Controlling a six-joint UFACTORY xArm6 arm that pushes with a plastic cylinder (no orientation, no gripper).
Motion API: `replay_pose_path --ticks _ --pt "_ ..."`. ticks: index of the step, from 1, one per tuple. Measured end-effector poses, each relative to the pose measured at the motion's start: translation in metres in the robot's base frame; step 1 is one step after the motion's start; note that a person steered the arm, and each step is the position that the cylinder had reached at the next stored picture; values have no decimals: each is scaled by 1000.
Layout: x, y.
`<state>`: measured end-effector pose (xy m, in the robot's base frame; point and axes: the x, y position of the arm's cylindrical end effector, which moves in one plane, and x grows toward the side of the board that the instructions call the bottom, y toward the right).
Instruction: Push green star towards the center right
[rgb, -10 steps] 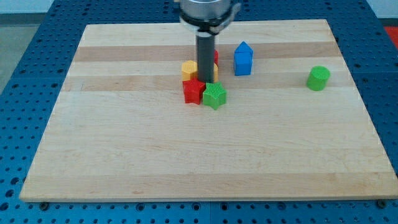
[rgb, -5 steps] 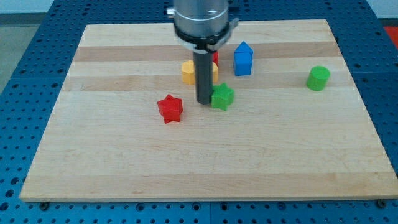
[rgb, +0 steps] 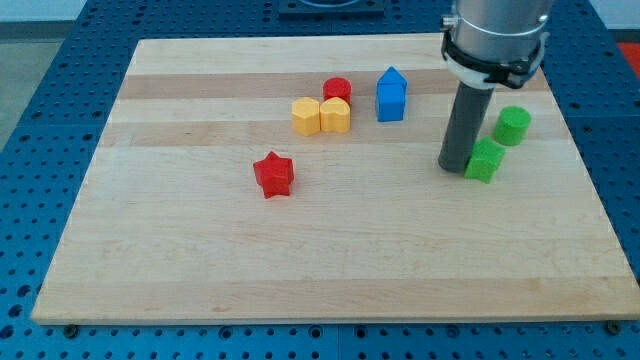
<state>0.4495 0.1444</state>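
Wooden board (rgb: 330, 260) | my tip (rgb: 456, 167) touching green star (rgb: 486, 160) | no fingers visible

My tip (rgb: 457, 166) touches the star's (rgb: 486, 161) left side.

Bystander blocks on your wooden board (rgb: 200, 260)

Near the view's top centre you have a red cylinder (rgb: 337, 89) touching two yellow blocks (rgb: 321, 116) that sit side by side just below it, with a blue cube and a blue triangle block (rgb: 391, 95) just to their right. A red star (rgb: 273, 175) lies apart, lower and to the view's left. A green cylinder (rgb: 513, 125) stands near the board's right edge.
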Motion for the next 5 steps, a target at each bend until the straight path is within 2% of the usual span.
replay_pose_path --ticks 2,5 --pt "17 27" --pt "18 70"
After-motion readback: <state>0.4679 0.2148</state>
